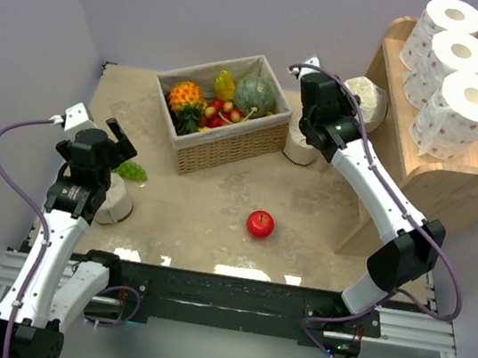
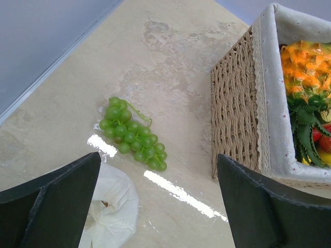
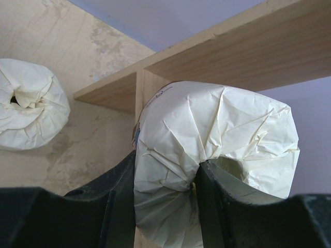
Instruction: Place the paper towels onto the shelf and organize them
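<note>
Three pink-dotted paper towels (image 1: 455, 64) stand in a row on the top tier of the light-wood shelf (image 1: 469, 177). My right gripper (image 1: 350, 95) is shut on the wall of a plain cream roll (image 3: 207, 150), one finger inside its hollow, held at the shelf's left side by the lower tier (image 3: 119, 88). Another cream roll (image 1: 301, 145) stands on the table beside it, also in the right wrist view (image 3: 28, 103). My left gripper (image 1: 121, 143) is open and empty above a third cream roll (image 1: 115, 201), which shows by the left finger (image 2: 111, 204).
A white-lined wicker basket (image 1: 226, 146) of fruit stands at the back middle; its corner is in the left wrist view (image 2: 240, 113). Green grapes (image 2: 133, 135) lie near the left gripper. A red apple (image 1: 259, 223) lies mid-table. Walls close the left and back.
</note>
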Tool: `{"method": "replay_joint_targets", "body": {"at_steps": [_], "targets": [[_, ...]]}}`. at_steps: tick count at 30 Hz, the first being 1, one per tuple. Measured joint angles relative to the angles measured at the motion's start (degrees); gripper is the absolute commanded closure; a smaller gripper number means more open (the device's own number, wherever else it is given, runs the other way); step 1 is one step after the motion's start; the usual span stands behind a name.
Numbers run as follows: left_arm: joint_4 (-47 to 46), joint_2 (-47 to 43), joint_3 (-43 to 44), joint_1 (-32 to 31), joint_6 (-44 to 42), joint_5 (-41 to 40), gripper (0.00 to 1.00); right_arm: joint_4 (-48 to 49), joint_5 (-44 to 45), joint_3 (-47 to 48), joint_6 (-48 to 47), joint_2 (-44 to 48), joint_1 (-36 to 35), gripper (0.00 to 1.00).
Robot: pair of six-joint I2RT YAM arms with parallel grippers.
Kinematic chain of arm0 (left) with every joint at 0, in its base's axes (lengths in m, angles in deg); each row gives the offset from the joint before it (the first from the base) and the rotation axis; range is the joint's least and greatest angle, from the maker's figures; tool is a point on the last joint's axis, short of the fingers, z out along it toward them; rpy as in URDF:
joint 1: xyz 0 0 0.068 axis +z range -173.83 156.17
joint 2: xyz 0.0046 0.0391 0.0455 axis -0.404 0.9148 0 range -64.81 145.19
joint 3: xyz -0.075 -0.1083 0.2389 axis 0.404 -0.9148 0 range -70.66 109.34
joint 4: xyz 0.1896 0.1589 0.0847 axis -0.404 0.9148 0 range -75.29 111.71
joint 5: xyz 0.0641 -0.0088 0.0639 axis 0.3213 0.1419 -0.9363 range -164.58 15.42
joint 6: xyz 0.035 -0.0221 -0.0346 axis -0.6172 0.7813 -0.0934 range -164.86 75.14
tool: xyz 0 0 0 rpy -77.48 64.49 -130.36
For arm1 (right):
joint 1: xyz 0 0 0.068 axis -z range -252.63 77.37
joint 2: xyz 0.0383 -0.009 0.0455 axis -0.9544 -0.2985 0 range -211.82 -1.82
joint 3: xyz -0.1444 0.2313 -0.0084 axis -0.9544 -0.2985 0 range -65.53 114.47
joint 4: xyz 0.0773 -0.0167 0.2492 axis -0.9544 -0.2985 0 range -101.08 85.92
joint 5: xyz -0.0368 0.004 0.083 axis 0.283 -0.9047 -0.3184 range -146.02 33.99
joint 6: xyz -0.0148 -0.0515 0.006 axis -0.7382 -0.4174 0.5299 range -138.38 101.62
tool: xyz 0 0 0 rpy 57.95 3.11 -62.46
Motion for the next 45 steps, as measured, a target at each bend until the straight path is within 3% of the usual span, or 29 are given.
{"method": "replay_joint_targets", "body": {"at_steps": [13,24,35,45], "targets": [[0.0,-0.2,0.0,0.0,0.0,0.0,0.00,5.3,-2.2,-3.1,-2.9,-0.1,3.7,0.53],[0.0,-0.4,0.0,0.0,0.0,0.1,0.00,9.4,-0.9,-3.7,-5.8,-1.3,4.5,0.32],[0.0,-0.4,0.0,0.0,0.0,0.4,0.00,13.9,5.2,-3.5,-10.5,-1.6,4.5,0.20],[0.0,-0.4,0.0,0.0,0.0,0.7,0.00,14.4,5.0,-1.2,-11.6,-1.6,2.4,0.20]]}}
